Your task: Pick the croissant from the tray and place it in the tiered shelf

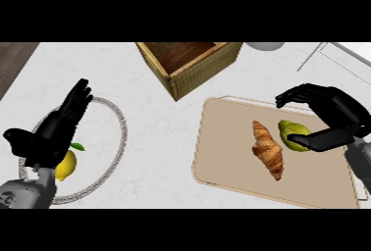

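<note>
A brown croissant [267,149] lies lengthwise near the middle of the beige tray [225,162]. Just to its right rests a yellow-green pear [292,133]. My right hand [332,113] hovers over the tray's right part, fingers bent and spread, thumb stretched over the pear; it holds nothing and stays apart from the croissant. A wicker box-like shelf [190,61] stands at the back, past the tray's far left corner. At the left my left hand [56,128] is open with fingers straight, resting over a plate.
A grey-rimmed round plate [116,132] at the left carries a lemon [66,165], partly hidden by my left hand. A white object [265,45] and a wire frame [328,56] show at the back right. Dark wood [14,59] borders the counter's far left.
</note>
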Robot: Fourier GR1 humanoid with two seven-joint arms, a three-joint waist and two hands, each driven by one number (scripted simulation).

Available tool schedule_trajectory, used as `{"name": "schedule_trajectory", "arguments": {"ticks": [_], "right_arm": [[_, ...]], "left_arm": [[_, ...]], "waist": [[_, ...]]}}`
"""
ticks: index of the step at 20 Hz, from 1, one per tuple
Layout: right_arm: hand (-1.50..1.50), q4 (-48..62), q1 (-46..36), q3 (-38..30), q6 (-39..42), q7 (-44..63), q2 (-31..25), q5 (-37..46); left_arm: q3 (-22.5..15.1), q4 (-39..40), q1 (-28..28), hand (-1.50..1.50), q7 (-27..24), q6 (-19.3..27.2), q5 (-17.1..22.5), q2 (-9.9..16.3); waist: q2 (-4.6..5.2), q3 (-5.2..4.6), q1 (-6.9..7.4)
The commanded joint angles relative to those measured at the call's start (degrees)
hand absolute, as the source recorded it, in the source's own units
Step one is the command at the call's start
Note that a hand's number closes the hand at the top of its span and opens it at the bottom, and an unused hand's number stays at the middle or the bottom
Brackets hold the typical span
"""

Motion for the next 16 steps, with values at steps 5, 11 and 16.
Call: {"name": "schedule_trajectory", "arguments": {"ticks": [5, 11, 16], "right_arm": [[-1.5, 15.86, -6.48, 0.07, 20.84, -18.06, -4.65, 11.17], [-1.5, 12.98, -9.3, -0.21, 18.5, -19.26, -11.54, 18.66], [-1.5, 6.17, -10.32, 3.52, 15.74, -17.61, -12.91, 23.9]], "left_arm": [[0.87, -0.72, 1.75, 0.0, 0.88, -0.28, -0.07, -1.11], [0.84, -4.06, 4.29, 0.0, 1.6, -1.18, -0.53, -1.06], [1.36, -5.16, 6.53, 0.0, 1.04, -1.2, -1.64, -0.93]], "waist": [[-0.31, 0.0, -1.5], [-0.54, -0.03, -1.86], [-0.78, -0.09, -2.15]]}}
